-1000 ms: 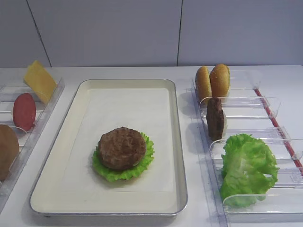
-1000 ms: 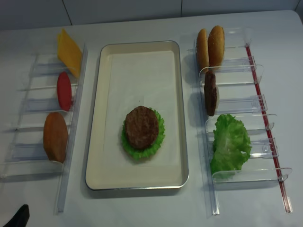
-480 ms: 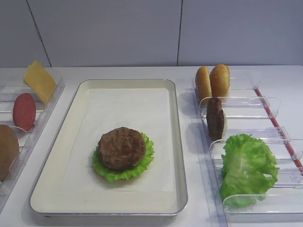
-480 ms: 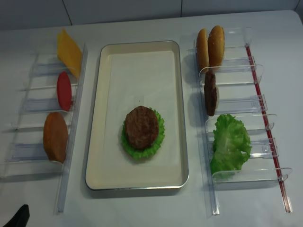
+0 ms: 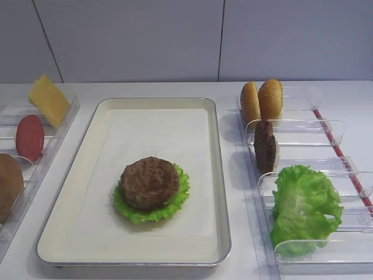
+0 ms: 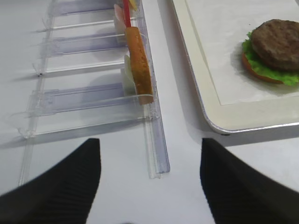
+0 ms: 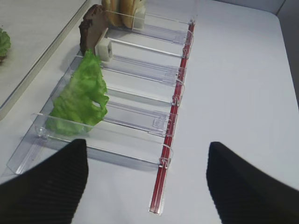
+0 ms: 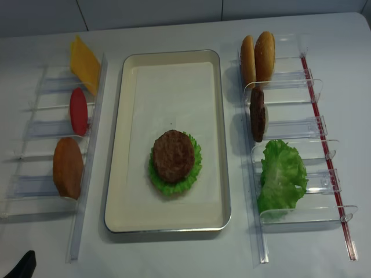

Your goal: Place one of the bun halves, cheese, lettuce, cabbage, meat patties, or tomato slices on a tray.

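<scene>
A white tabletop [image 8: 174, 255] runs under everything, backed by a pale grey panelled wall [image 5: 134, 41]. The left gripper [image 6: 149, 186] hovers well above bare table with its dark fingers [image 6: 56, 186] spread apart and nothing between them. Just ahead of it lies the left clear rack [image 6: 84, 100], holding a bun half [image 6: 138, 65] on edge; farther ahead in that rack stand a red tomato slice [image 8: 78, 111] and, at the far end, the yellow cheese [image 8: 84, 63]. Ahead and to the right of that gripper sits the cream tray [image 8: 124, 174] with its paper liner, and on it a stack: a bun base [image 6: 254, 74] peeking out under a lettuce leaf [image 8: 194, 168], topped by a meat patty [image 8: 173, 156]. Right of the tray, the right clear rack [image 7: 140, 119] with a red strip along its outer edge carries two bun halves [image 8: 258, 57] at the far end, a second patty [image 8: 257, 114] on edge, then loose lettuce [image 7: 81, 95] nearest the right gripper [image 7: 147, 186]. That gripper hangs just short of the rack's near end, fingers [image 7: 247, 186] wide apart and empty.
</scene>
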Robot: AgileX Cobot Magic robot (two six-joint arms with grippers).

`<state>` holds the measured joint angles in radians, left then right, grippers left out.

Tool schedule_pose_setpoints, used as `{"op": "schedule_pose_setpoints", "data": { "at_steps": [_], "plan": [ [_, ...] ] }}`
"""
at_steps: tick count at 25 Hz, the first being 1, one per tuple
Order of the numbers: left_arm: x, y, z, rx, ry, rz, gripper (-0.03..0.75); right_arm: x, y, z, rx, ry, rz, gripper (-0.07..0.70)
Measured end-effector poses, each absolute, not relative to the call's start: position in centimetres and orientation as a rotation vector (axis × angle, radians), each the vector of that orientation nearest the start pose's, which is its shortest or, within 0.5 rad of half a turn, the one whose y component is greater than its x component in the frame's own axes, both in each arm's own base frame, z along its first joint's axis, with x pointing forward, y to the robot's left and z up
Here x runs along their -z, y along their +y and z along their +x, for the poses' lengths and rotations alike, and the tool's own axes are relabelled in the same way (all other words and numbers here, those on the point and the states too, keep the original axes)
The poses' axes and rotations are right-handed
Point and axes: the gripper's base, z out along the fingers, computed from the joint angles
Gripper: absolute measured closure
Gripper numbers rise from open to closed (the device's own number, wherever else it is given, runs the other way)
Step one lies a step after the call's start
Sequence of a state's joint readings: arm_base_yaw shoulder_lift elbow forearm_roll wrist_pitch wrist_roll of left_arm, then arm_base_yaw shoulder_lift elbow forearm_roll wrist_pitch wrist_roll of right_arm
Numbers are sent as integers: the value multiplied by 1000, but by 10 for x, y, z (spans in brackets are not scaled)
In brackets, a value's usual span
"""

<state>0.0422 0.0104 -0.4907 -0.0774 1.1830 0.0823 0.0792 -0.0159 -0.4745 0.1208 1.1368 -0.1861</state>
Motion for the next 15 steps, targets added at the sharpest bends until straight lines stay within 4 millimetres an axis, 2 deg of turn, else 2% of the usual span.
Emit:
{"op": "schedule_pose_setpoints", "data": {
  "at_steps": [15],
  "plan": [
    [-265, -7, -8, 24, 2183, 52, 286, -265, 9, -9, -83, 2105, -291, 89]
  ]
}}
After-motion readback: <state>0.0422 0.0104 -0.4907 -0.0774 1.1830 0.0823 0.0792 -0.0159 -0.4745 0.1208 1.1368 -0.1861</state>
